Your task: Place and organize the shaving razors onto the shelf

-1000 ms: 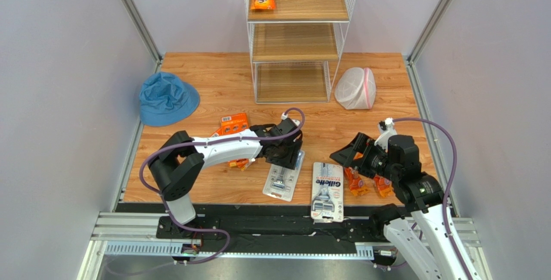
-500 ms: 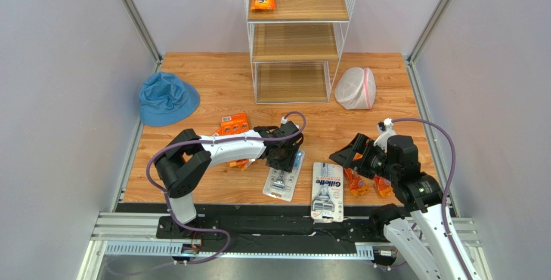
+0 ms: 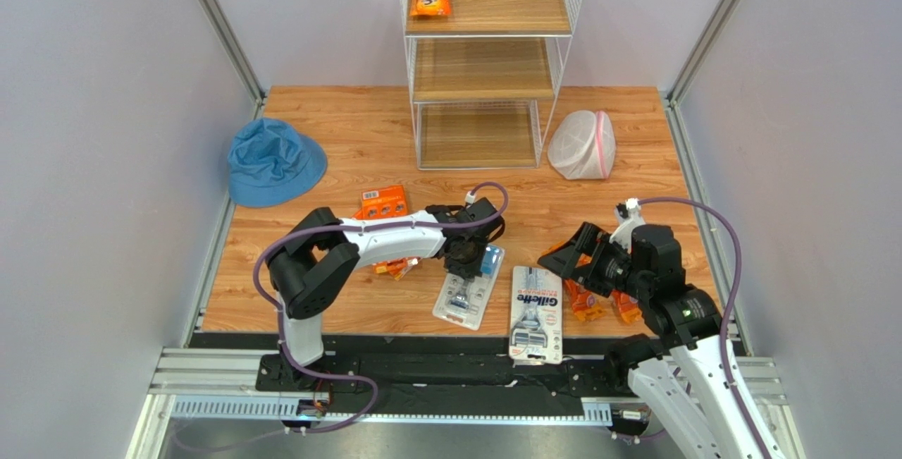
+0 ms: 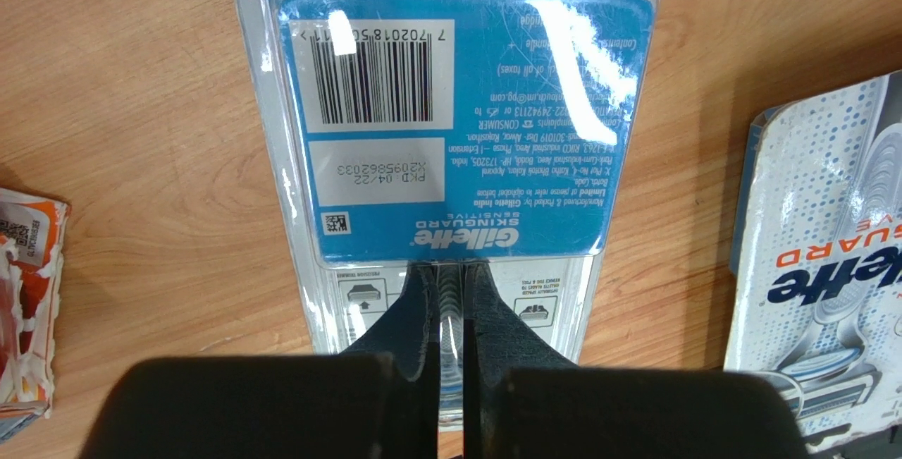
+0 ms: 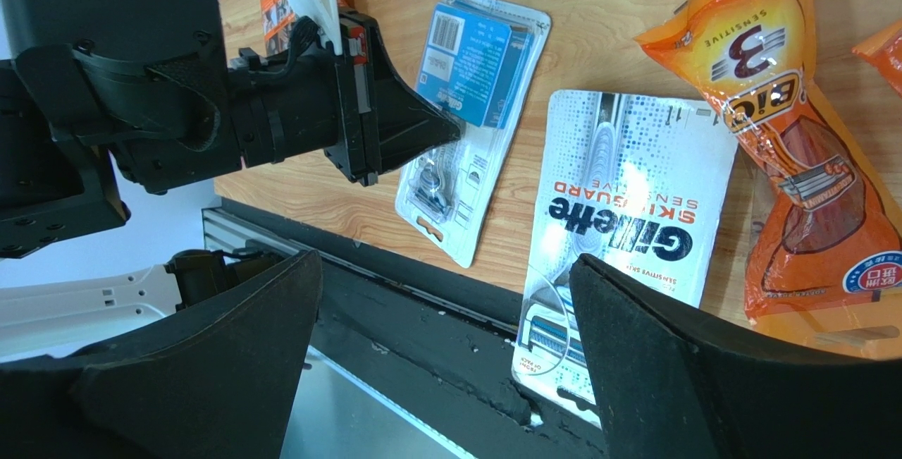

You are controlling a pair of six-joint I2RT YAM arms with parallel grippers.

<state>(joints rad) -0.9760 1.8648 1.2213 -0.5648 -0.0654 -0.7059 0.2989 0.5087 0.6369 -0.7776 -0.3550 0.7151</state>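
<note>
Left arm's fingers (image 4: 419,306) clamped on the middle of a face-down Gillette Skinguard blister card (image 4: 466,110) on the worktop (image 4: 138,163), well in front of the shelf (image 3: 492,70); such a narrow pinch may let the slick card slip or swing when lifted; right fingers (image 5: 678,364) spread apart.

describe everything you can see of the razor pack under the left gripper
The razor pack is a clear plastic blister card lying back side up on the wooden table. Its blue label carries a barcode and the Gillette Skinguard name, and a hang hole shows at one end. The left gripper appears pinched shut on it at the label's edge. Another Gillette pack lies beside it, apart.
</note>
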